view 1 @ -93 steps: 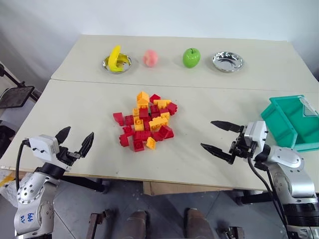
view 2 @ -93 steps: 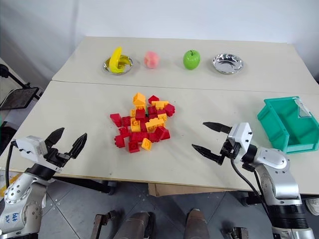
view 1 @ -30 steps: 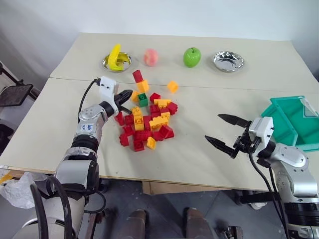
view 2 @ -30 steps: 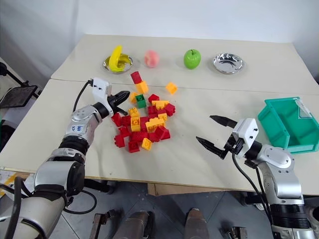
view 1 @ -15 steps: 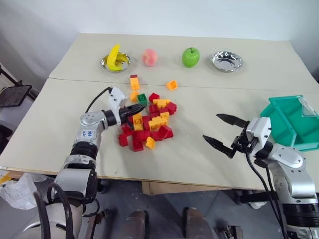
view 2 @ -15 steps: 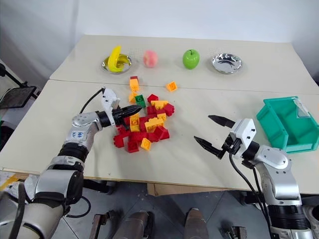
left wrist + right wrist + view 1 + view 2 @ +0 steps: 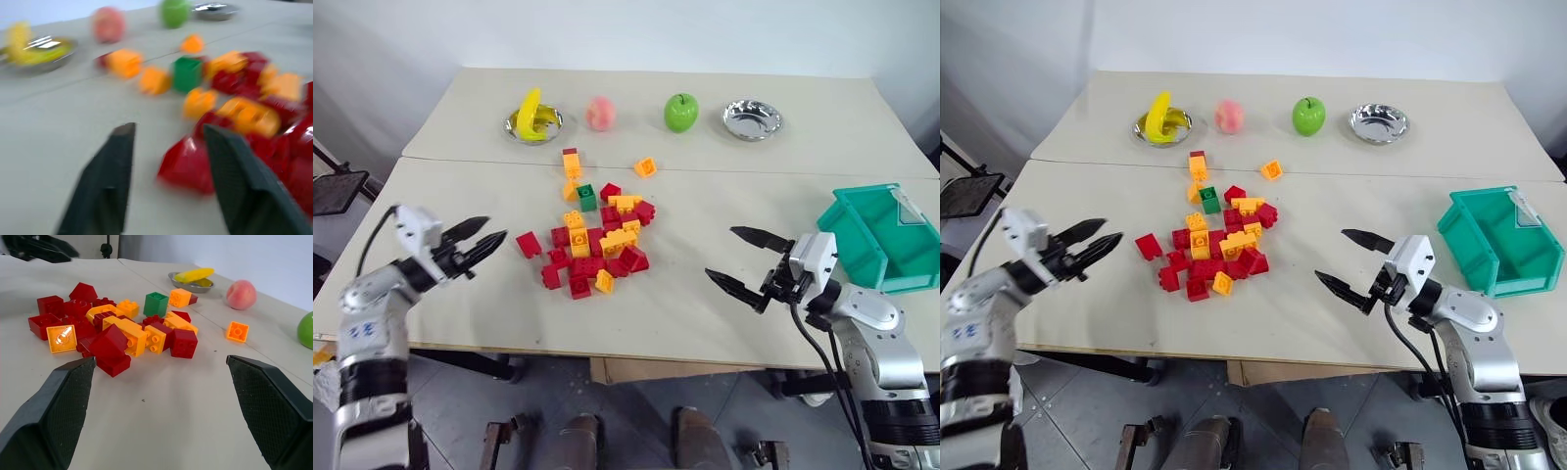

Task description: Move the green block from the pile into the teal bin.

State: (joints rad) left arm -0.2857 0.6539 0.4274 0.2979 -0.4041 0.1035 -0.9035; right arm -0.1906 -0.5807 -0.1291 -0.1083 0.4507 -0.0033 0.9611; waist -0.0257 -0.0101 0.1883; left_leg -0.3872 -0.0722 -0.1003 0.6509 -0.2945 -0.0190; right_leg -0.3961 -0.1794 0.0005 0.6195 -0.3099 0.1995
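The green block lies flat on the table at the far edge of the pile of red, orange and yellow bricks; orange bricks sit right beside it. My left gripper hovers open and empty to the left of the pile, pointing at it, with a lone red brick in front of its fingers. The left wrist view shows the green block well beyond those fingers. My right gripper stands wide open and empty to the right of the pile. The teal bin sits at the table's right edge, beyond the right gripper.
Along the far side stand a metal bowl with a banana, a peach, a green apple and an empty metal bowl. Loose bricks lie behind the pile: an orange one and a red-and-orange stack.
My left gripper has pulled back from the pile to the left and opened. A red brick now lies apart on the pile's left. The right arm has stayed put.
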